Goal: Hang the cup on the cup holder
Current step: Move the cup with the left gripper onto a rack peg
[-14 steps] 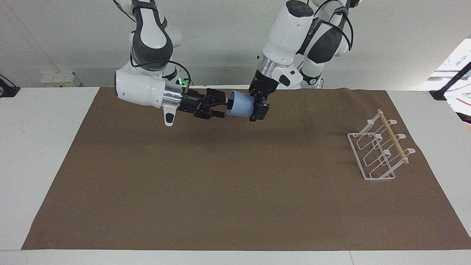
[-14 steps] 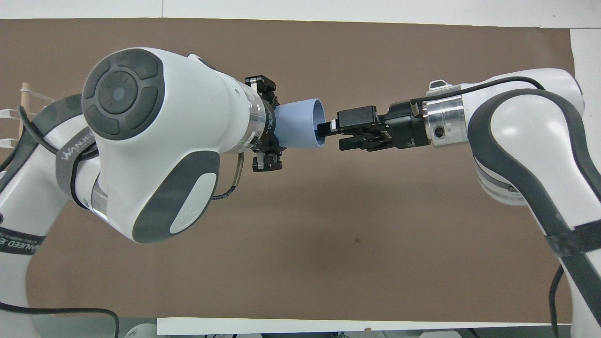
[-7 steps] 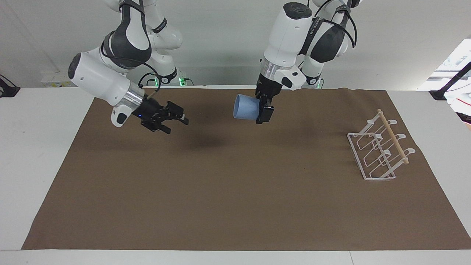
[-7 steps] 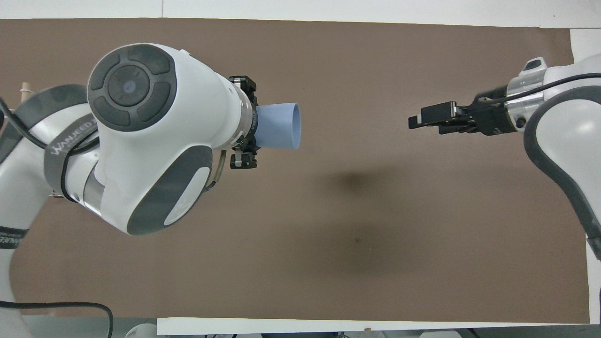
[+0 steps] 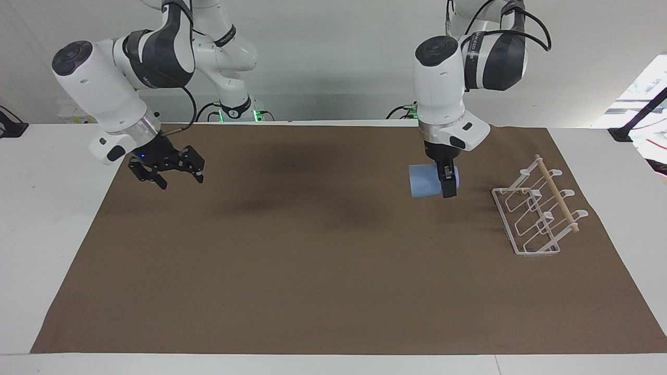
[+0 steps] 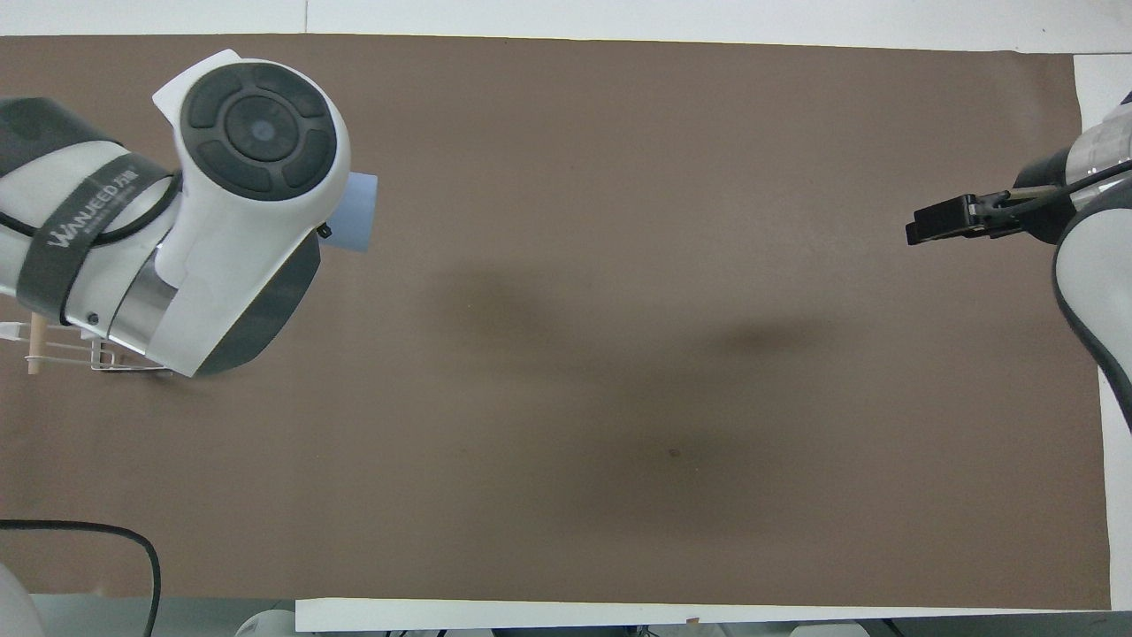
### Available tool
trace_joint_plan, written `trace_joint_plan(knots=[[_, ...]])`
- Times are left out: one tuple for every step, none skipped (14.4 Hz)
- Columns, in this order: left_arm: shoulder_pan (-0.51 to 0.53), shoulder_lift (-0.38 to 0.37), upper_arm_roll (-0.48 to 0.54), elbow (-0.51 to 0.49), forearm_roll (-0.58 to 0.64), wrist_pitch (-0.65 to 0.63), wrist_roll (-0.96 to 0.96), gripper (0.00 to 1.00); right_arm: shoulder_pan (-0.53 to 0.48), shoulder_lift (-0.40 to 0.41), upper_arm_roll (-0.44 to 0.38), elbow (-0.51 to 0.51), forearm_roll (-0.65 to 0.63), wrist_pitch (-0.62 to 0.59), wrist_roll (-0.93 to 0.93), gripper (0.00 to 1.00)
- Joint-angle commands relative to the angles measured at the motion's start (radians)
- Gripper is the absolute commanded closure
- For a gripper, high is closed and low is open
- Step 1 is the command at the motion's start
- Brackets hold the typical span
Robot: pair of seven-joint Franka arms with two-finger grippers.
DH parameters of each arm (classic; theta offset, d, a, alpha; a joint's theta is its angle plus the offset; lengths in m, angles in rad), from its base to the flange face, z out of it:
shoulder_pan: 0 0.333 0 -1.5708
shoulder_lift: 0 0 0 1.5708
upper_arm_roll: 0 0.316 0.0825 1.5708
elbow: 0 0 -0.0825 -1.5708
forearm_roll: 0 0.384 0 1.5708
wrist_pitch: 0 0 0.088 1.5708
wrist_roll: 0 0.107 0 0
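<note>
Left claw [image 5: 447, 183] clamped on the cup [image 5: 426, 180], up in the air over the brown mat [image 5: 312, 271], close beside the rack [image 5: 536, 213] toward the left arm's end of the table. Cup lying sideways in the grip, mouth turned toward the right arm's end; from above, only its rim end [image 6: 358, 212] peeking out under the arm's wrist. Rack standing on the mat, wooden rod [image 5: 556, 193] across its top, nothing hung on it. Right claw [image 5: 174, 173] over the mat's edge at the right arm's end, fingers apart, holding nothing.
</note>
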Motion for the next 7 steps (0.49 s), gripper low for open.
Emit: trace_joint_plan(knots=[[0.007, 0.075, -0.003, -0.016, 0.237, -0.11, 0.007, 1.0, -0.054, 0.0, 0.004, 0.137, -0.076, -0.182, 0.015, 0.0], [0.008, 0.083, -0.003, -0.03, 0.322, -0.145, 0.007, 1.0, -0.065, 0.001, 0.003, 0.183, -0.082, -0.255, 0.015, 0.0], [0.01, 0.08, -0.003, -0.059, 0.392, -0.167, 0.006, 1.0, -0.068, -0.002, 0.001, 0.2, -0.082, -0.3, 0.016, 0.0], [0.011, 0.076, -0.003, -0.1, 0.454, -0.187, 0.004, 1.0, -0.072, -0.015, 0.003, 0.191, -0.084, -0.314, 0.018, 0.0], [0.019, 0.076, -0.002, -0.149, 0.533, -0.21, 0.001, 1.0, -0.073, -0.038, 0.006, 0.174, -0.085, -0.336, 0.019, 0.0], [0.031, 0.086, -0.001, -0.18, 0.595, -0.23, -0.004, 1.0, -0.069, -0.045, 0.003, 0.157, -0.085, -0.33, 0.024, 0.0], [0.037, 0.102, -0.001, -0.197, 0.64, -0.245, -0.011, 1.0, -0.062, -0.048, -0.005, 0.157, -0.085, -0.331, 0.024, 0.0]])
